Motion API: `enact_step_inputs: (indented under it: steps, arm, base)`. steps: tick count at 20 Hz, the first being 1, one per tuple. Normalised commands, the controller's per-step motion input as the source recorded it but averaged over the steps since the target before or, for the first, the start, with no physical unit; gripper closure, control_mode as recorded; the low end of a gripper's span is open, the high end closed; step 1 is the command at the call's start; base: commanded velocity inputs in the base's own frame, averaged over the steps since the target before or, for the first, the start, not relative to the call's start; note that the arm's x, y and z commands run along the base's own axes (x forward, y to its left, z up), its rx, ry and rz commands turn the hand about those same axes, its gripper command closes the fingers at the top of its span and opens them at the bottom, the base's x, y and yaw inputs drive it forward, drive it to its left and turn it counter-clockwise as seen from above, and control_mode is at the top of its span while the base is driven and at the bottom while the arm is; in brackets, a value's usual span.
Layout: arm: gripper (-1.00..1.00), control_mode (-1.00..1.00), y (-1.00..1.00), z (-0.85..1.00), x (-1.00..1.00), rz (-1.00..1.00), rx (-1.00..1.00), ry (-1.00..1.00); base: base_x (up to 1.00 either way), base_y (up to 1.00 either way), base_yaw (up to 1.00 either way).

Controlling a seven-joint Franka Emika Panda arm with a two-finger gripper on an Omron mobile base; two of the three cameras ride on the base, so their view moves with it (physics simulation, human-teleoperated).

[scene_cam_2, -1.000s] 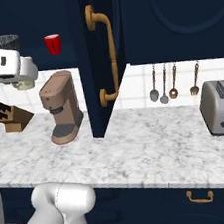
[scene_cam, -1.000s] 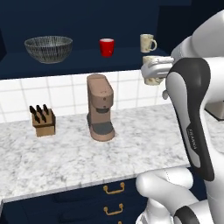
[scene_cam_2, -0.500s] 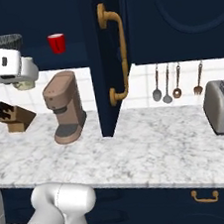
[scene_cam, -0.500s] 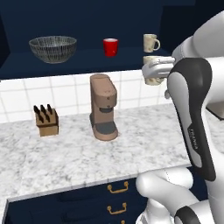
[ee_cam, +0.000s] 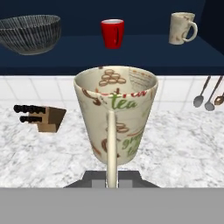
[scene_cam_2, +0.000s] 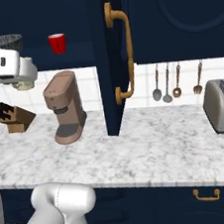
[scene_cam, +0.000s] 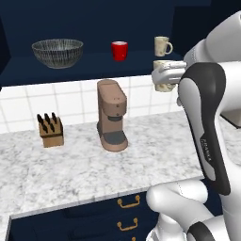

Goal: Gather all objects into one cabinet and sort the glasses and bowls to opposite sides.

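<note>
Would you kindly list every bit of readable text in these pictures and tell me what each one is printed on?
"tea": green lettering on the outside of the held cup in the gripper, hand view.
Red lettering above it on the same cup: cut off by the rim, not readable.
Green word lower on the cup's outside: partly hidden, begins "gre", the rest unreadable.
Small light marking on the arm's dark link: too small to read.
Cream mug on the shelf: brown print, too blurred to read.

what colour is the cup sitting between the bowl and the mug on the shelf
Red cup, clearest in the hand view.
</note>
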Motion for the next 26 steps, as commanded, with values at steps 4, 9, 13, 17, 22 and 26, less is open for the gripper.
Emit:
enact_step_inputs:
  steps: [4,9,13,17,22,26]
  arm:
    - [1.00,1.00,0.00,0.00,0.00,0.00,0.00,0.00]
    - [1.00,-1.00,-0.13,0.11,0.00,-0.06,0.00,0.00]
    - [1.00,-1.00,-0.20,0.14,-0.06,-0.13,-0.07,-0.16]
    - [1.00,-1.00,-0.36,0.00,0.00,-0.06,-0.05,-0.09]
    - [1.00,-1.00,-0.30,0.00,0.36,0.00,-0.01,-0.05]
    - [1.00,-1.00,-0.15,0.00,0.51,0.00,0.00,0.00]
  base:
    - [0.07,0.02,0.00]
    - [0.00,0.00,0.00]
    - [0.00,0.00,0.00]
    - [0.00,0.00,0.00]
    - [0.00,0.00,0.00]
    - [0.00,0.00,0.00]
